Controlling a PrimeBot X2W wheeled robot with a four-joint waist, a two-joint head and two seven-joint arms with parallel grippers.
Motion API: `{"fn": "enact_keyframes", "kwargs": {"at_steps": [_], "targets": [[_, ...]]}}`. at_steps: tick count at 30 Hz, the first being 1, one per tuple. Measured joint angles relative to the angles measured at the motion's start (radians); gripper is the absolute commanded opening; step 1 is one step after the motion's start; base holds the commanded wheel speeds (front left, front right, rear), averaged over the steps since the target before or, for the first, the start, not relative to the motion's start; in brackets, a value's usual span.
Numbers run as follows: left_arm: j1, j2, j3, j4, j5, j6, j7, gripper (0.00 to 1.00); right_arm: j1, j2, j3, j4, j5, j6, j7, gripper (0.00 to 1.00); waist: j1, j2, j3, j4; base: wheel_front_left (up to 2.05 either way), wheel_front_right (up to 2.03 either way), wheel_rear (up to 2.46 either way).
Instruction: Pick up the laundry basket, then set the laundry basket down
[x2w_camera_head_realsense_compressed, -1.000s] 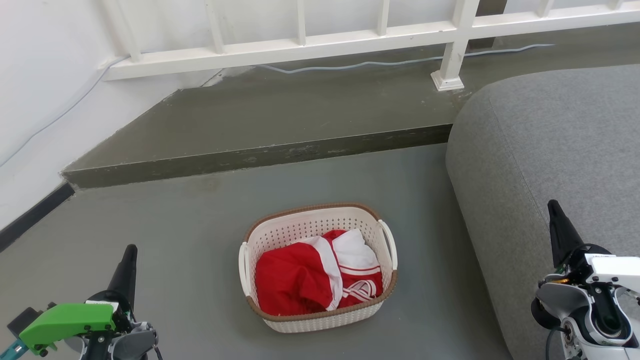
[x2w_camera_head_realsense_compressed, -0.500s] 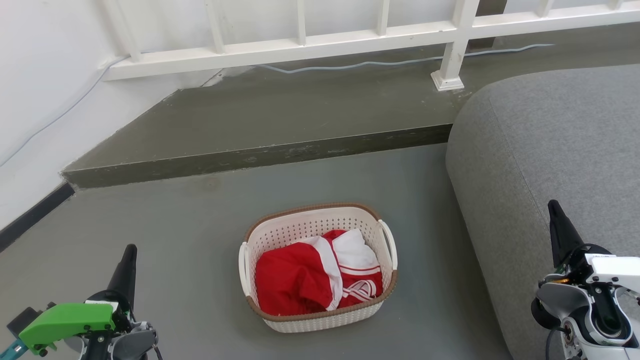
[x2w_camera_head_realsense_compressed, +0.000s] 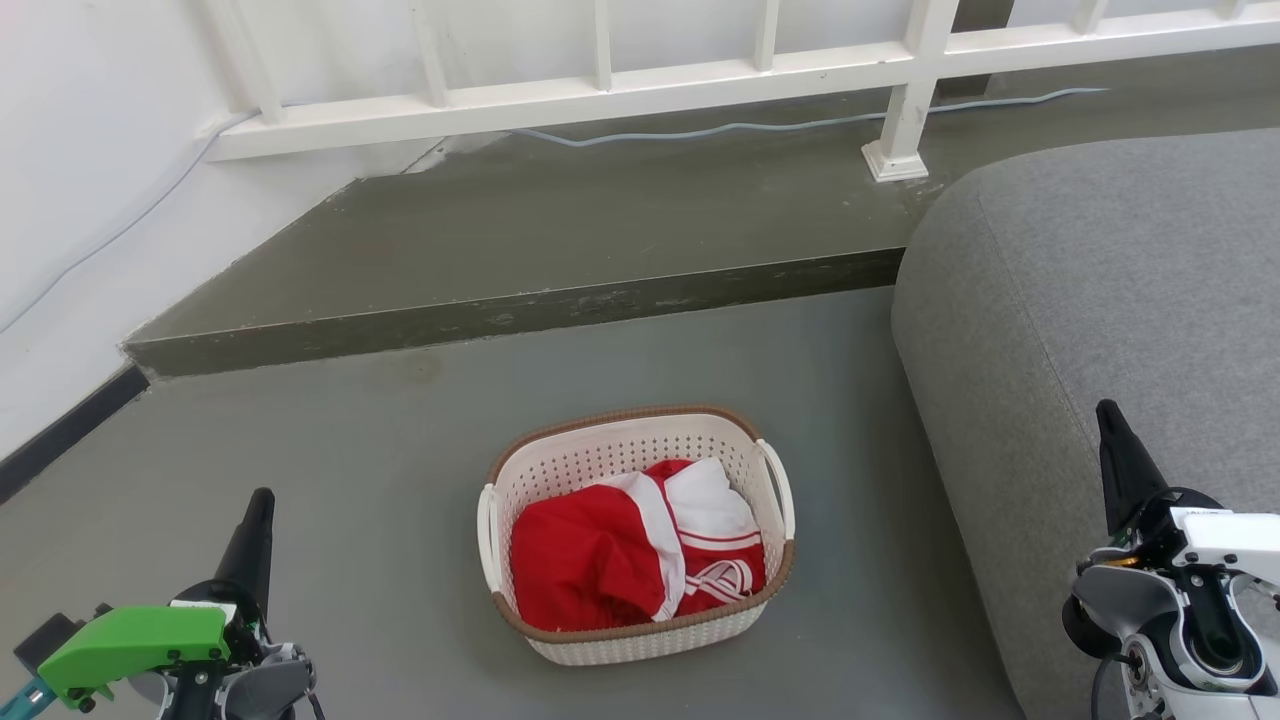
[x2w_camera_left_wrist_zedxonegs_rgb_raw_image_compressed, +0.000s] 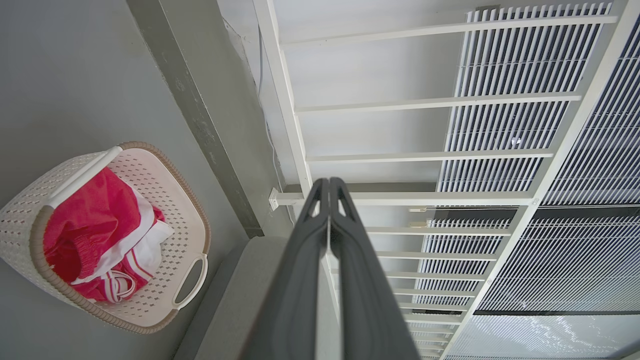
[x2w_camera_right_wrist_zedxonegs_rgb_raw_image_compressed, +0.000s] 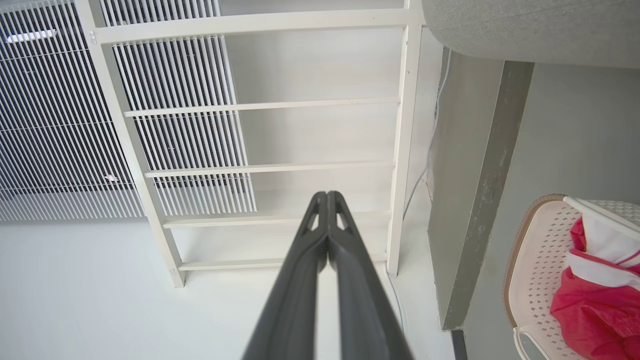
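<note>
The laundry basket (x2w_camera_head_realsense_compressed: 600, 460), cream-white and perforated with a brown rim and two white side handles, sits on the grey floor in the lower middle of the head view. Red and white clothes (x2w_camera_head_realsense_compressed: 630, 550) lie inside it. My left gripper (x2w_camera_head_realsense_compressed: 258, 512) is at the lower left, well apart from the basket, fingers pressed together. My right gripper (x2w_camera_head_realsense_compressed: 1108, 420) is at the lower right, in front of the sofa, also shut. The left wrist view has the basket (x2w_camera_left_wrist_zedxonegs_rgb_raw_image_compressed: 165, 200) at its left, its gripper (x2w_camera_left_wrist_zedxonegs_rgb_raw_image_compressed: 329, 184) shut and empty. In the right wrist view the basket (x2w_camera_right_wrist_zedxonegs_rgb_raw_image_compressed: 535, 260) is at the lower right, its gripper (x2w_camera_right_wrist_zedxonegs_rgb_raw_image_compressed: 327, 196) shut.
A grey sofa (x2w_camera_head_realsense_compressed: 1100, 300) stands close to the basket's right side. A raised concrete step (x2w_camera_head_realsense_compressed: 500, 310) runs across behind the basket. A white railing (x2w_camera_head_realsense_compressed: 700, 80) and a thin cable (x2w_camera_head_realsense_compressed: 750, 127) lie beyond it. A white wall (x2w_camera_head_realsense_compressed: 80, 180) borders the left.
</note>
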Motion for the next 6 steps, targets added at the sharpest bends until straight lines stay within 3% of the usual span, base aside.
{"fn": "enact_keyframes", "kwargs": {"at_steps": [6], "targets": [[0.000, 0.000, 0.001, 0.000, 0.000, 0.000, 0.000, 0.00, 0.000, 0.000, 0.000, 0.000, -0.001, 0.000, 0.000, 0.00, 0.0000, 0.0000, 0.000, 0.000, 0.00, 0.00, 0.00]]}}
